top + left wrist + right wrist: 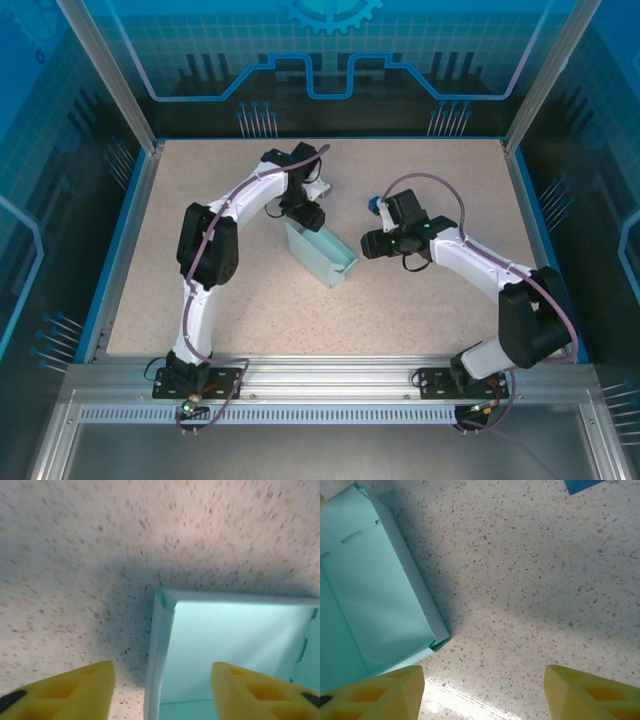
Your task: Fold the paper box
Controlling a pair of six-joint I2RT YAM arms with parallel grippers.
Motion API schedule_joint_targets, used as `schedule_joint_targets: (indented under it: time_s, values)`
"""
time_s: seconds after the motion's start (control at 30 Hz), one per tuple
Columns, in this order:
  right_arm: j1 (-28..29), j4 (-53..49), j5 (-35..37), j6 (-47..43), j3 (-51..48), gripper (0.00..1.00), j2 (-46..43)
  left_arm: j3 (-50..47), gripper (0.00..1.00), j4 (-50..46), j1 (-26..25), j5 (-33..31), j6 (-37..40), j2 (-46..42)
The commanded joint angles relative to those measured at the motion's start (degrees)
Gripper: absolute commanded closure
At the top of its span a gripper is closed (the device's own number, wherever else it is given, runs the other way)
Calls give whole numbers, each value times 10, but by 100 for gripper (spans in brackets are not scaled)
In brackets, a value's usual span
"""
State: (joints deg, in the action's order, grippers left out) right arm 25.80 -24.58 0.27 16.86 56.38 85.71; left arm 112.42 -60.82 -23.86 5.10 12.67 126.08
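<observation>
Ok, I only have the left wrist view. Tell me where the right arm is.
Observer: In the top view the right arm sits to the right of the paper box, clear of it.
Operator: Give me its jaws.
Observer: Open over bare table, with nothing between the fingers. The box corner lies off to one side.
Operator: Report anything else on the table.
Observer: A small dark blue piece lies at the far edge of the right wrist view.
</observation>
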Motion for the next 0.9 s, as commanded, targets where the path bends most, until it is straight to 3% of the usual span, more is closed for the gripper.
schedule_joint_targets:
  time_s: [0.0, 0.23, 0.4, 0.63, 0.77, 0.87]
  values:
    - [7, 21, -38, -1, 30, 35, 47, 34, 40, 1, 20, 11, -11, -15]
    - [41, 41, -101, 3, 116, 36, 166, -57, 30, 165, 63, 19, -102, -142]
    - [45, 28, -141, -1, 158, 38, 223, -222, 30, 302, 109, -30, -201, -272]
    - [48, 56, -216, 28, 100, 43, 199, -541, 31, 477, 143, -55, -349, -472]
    - [64, 91, -242, 60, 51, 44, 165, -671, 33, 499, 141, -39, -392, -541]
    - [82, 124, -266, 87, 22, 43, 144, -715, 34, 494, 132, -10, -400, -554]
